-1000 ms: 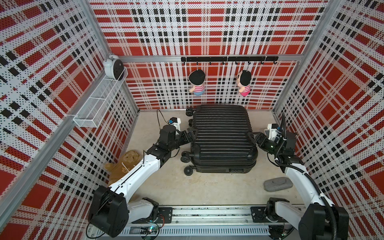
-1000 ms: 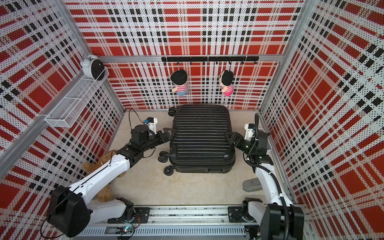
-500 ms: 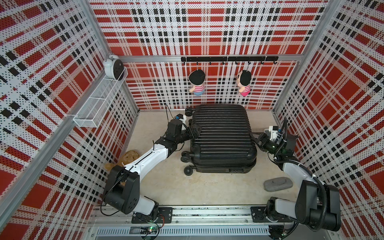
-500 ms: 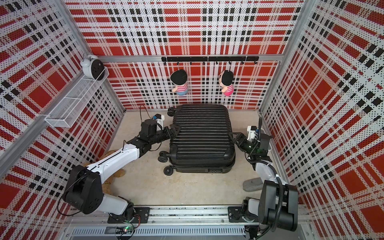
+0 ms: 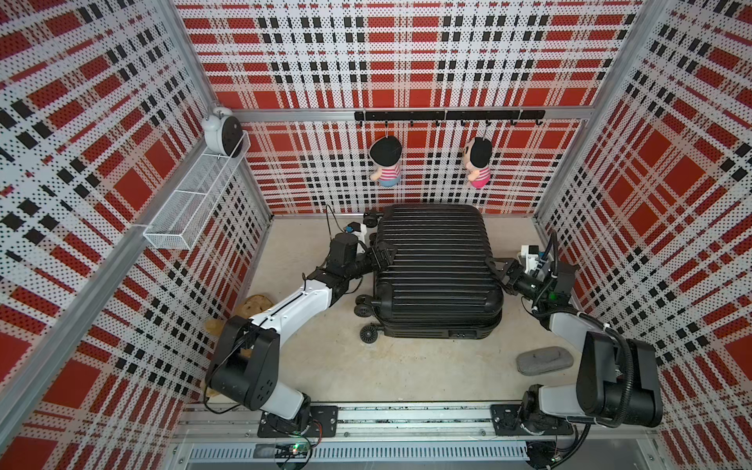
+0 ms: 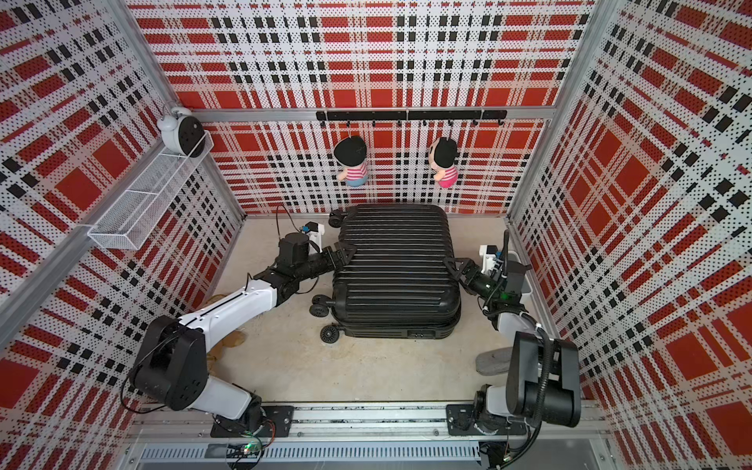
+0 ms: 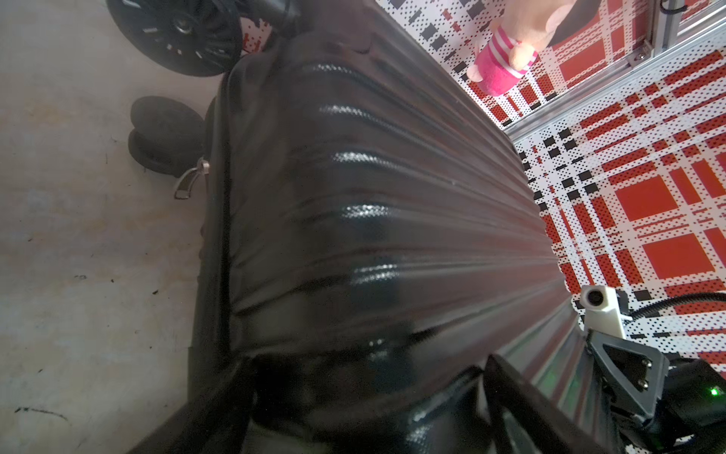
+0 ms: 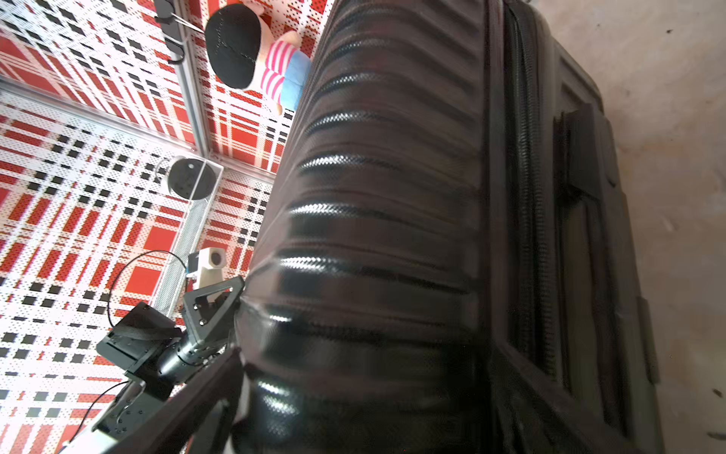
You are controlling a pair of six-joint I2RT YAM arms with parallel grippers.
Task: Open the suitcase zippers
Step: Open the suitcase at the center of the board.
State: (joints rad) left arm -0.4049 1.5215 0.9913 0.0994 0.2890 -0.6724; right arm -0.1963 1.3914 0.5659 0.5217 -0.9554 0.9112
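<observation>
A: Where is the large black ribbed hard-shell suitcase point(image 5: 437, 268)?

B: It lies flat and closed on the beige floor point(image 5: 407, 366). We flank it, with the left gripper point(image 5: 380, 258) at its wheel-side edge and the right gripper point(image 5: 502, 270) at the opposite edge.

A: And our fingers?

B: Both pairs are spread wide and hold nothing. Each pair straddles the rim of the suitcase's upper shell. The right wrist view shows one left finger point(image 8: 198, 318) touching that rim. We cannot tell whether the others press on it.

A: Why do we sit there?

B: We judge it is for reach, since the seam runs round the suitcase's sides and not its top. Bracketing both edges should also keep the suitcase from sliding.

A: What do the wrist views add?

B: The thin black zippers point(image 8: 524, 196). In both top views the seam is black on black. The right wrist view shows the track closed along that side. The left wrist view shows a small silver metal pull tab point(image 7: 190, 182) hanging at the seam beside a black caster wheel point(image 7: 165, 133). It is not between our fingers, so we judge nothing is unzipped yet.
</observation>
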